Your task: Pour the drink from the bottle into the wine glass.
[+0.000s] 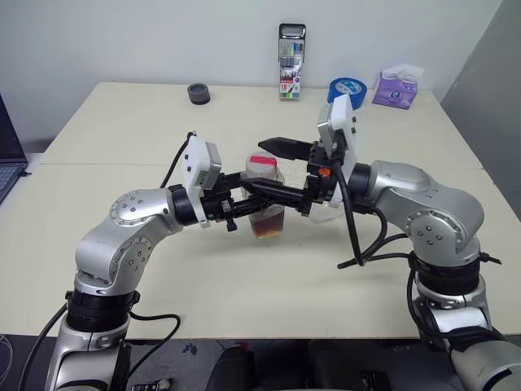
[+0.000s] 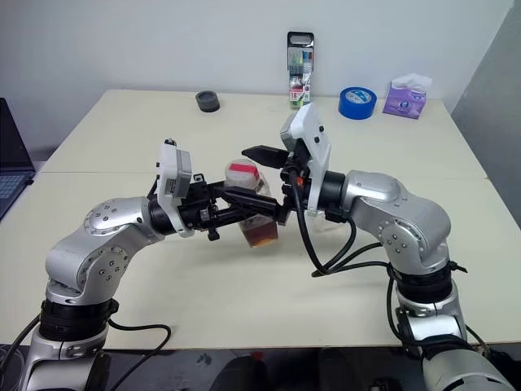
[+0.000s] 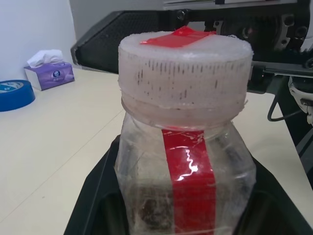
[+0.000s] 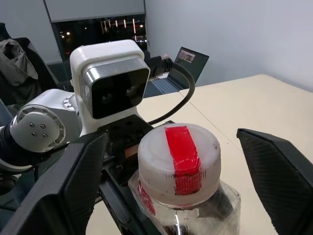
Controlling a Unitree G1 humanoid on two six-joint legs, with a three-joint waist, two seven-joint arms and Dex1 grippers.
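Note:
My left gripper (image 1: 289, 198) is shut on the body of the bottle (image 1: 267, 204) and holds it upright above the middle of the table (image 1: 244, 277). The bottle is clear plastic with a red label strip (image 3: 193, 191) and a white cap crossed by red tape (image 4: 178, 161). A little dark brown drink (image 1: 267, 227) sits in its bottom. My right gripper (image 4: 171, 139) comes in level from the right, open, with one finger on each side of the cap and a gap to each. The wine glass is hidden; a pale clear shape under my right wrist (image 1: 326, 214) may be part of it.
Along the table's far edge stand a dark round cap (image 1: 199, 94), a box of pens (image 1: 291, 61), a blue tape roll (image 1: 346, 85) and a purple tissue box (image 1: 396, 87). A laptop (image 1: 8, 163) sits off the left edge.

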